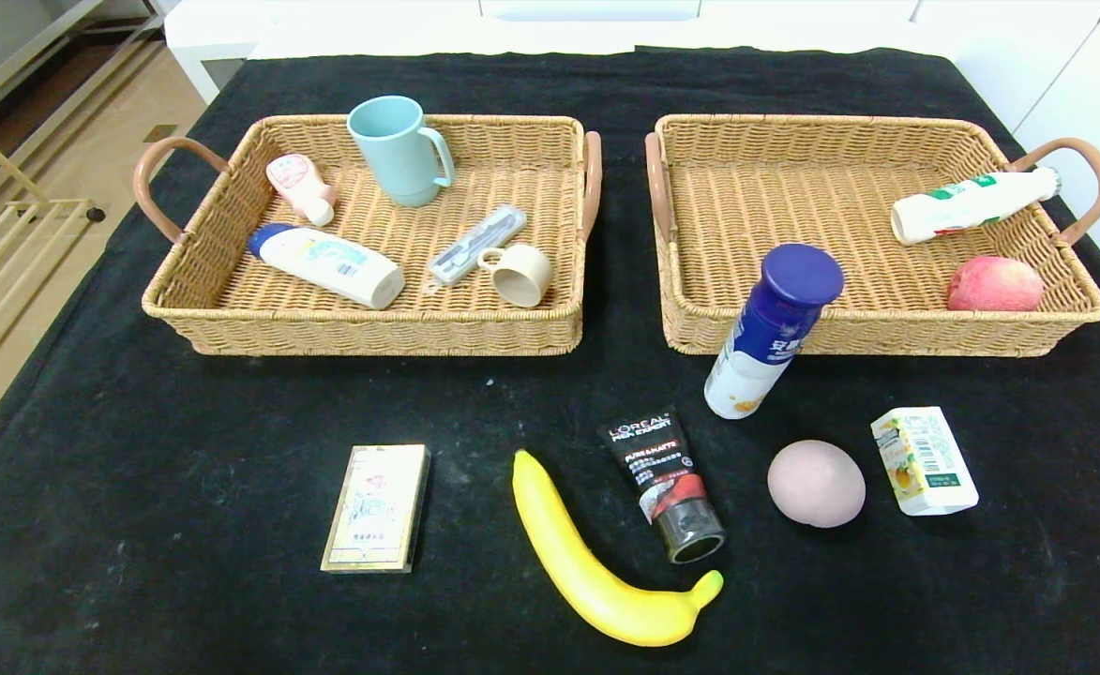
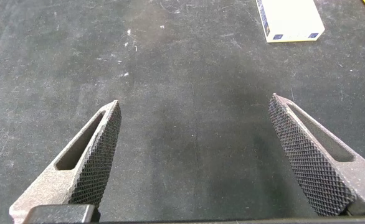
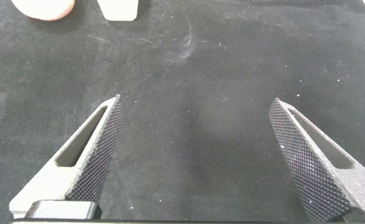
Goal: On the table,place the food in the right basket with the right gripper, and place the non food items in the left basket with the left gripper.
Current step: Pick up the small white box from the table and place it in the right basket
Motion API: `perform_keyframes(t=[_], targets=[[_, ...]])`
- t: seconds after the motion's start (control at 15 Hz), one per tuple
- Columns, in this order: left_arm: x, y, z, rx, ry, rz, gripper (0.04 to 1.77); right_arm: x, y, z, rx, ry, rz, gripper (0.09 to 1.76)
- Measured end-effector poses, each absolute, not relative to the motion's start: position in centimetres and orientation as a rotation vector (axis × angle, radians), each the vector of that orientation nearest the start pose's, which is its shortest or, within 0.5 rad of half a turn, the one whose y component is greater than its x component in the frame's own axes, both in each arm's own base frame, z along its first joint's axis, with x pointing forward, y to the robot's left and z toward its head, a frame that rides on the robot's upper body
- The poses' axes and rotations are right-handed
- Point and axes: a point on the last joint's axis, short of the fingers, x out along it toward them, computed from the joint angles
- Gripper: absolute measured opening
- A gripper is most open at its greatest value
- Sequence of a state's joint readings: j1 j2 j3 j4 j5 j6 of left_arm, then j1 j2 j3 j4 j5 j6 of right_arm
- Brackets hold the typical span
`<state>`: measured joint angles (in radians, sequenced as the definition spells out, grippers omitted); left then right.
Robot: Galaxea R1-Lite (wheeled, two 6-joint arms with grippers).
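Black cloth (image 1: pixel 184 469) – banana (image 1: pixel 596 562) loose | both jaws spread, empty.

We see our right claw (image 3: pixel 195 106) spread wide, its two textured fingers (image 3: pixel 95 155) well apart with only the black-clothed worktop (image 3: pixel 201 68) between them. Nothing is held. Far beyond the fingertips, at the picture's edge, a pale pink rounded item (image 3: pixel 44 7) lies just beside a white package (image 3: pixel 120 7), both only partly in view.
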<state>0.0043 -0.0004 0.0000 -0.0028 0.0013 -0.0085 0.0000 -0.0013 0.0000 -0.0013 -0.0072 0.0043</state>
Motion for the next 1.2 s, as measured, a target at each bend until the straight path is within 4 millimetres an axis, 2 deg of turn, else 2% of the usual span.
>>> perform_keyframes(t=[0.47,0.67,0.8,1.0,1.2], targets=[[-2.4,0.0,7.9,-0.003,-0.018,0.004,1.72,-2.4,0.0,7.8,0.011,-0.010,-0.009,1.71],[-3.2,-0.1,11.3,-0.011,-0.118,-0.050,1.72,-2.9,0.1,10.7,0.019,-0.042,0.029,1.71],[-2.9,-0.3,13.4,-0.012,-0.115,-0.109,1.72,-2.5,0.2,13.0,0.022,-0.053,0.076,1.71],[-1.5,-0.4,16.6,-0.019,-0.056,-0.230,1.72,-0.5,0.4,16.2,0.030,-0.060,0.183,1.71],[0.9,-0.7,19.7,-0.050,-0.019,-0.388,1.72,2.1,0.6,18.8,0.034,-0.016,0.252,1.71]])
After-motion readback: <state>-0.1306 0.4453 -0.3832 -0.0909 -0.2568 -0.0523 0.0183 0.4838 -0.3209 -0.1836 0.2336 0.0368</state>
